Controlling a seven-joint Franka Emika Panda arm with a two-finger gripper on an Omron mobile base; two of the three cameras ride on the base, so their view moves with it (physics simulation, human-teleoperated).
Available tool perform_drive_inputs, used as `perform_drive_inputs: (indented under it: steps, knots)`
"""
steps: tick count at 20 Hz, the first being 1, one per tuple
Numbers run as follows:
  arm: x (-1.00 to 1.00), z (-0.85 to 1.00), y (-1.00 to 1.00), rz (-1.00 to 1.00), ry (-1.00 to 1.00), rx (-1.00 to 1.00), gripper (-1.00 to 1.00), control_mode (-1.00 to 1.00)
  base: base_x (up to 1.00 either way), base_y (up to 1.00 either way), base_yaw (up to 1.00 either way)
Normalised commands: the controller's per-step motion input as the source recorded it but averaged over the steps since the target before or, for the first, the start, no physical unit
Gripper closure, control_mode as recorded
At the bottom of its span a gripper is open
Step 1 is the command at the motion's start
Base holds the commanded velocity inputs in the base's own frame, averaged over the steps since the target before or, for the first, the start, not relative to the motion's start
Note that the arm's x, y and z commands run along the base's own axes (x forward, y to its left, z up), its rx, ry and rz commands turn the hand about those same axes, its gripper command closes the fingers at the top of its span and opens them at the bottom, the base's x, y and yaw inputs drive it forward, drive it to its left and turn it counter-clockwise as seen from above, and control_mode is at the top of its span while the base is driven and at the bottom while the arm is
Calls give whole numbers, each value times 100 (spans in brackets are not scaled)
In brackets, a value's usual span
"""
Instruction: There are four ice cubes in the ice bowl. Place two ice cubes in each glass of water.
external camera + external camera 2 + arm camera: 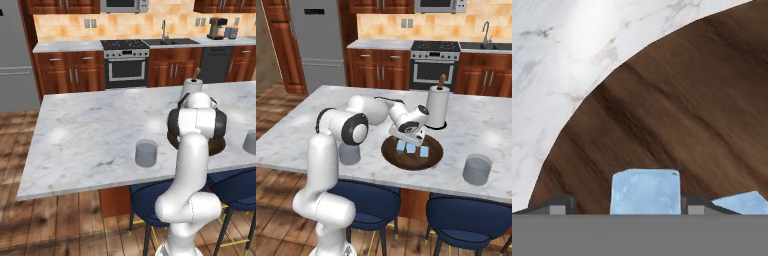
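The white arm's two-finger gripper [644, 207] is down inside the wide, shallow, dark-brown wooden ice bowl [432, 155], which sits on the white marble island counter [90, 130] in front of the tall white paper-towel roll [437, 106]. In the hand view one small pale-blue translucent ice cube [645, 191] stands between the two dark fingertips [558, 207], close to the right one and with a wider gap on the left, so the jaws are around the cube but I cannot see them touching it; I judge the gripper as open and not yet gripping. The cube has no long axis, and its flat sides face the fingers squarely, so the coming move seems to need only a straight closing, without turning the hand. The corner of another cube [742, 202] lies just beside the right fingertip and would not be pushed when the jaws close. From the right base view, three cubes are visible in the bowl under the hand. The two short grey-blue translucent glasses of water stand on the same counter, one [477, 169] to the right of the bowl and the other [146, 153] to its left, both apart from it.
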Motion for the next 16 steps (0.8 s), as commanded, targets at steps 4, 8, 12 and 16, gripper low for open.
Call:
perform_drive_inputs:
  steps: [4, 8, 12, 16]
  knots:
    - [-11, -41, 0, 5, 8, 0, -100, -100, 0, 0, 0]
    - [-34, -39, 0, 7, 9, 0, -100, -100, 0, 0, 0]
    - [-59, -45, 0, 10, 8, 0, -100, -100, 0, 0, 0]
    - [-18, -47, 0, 8, 3, 0, 100, -100, 0, 0, 0]
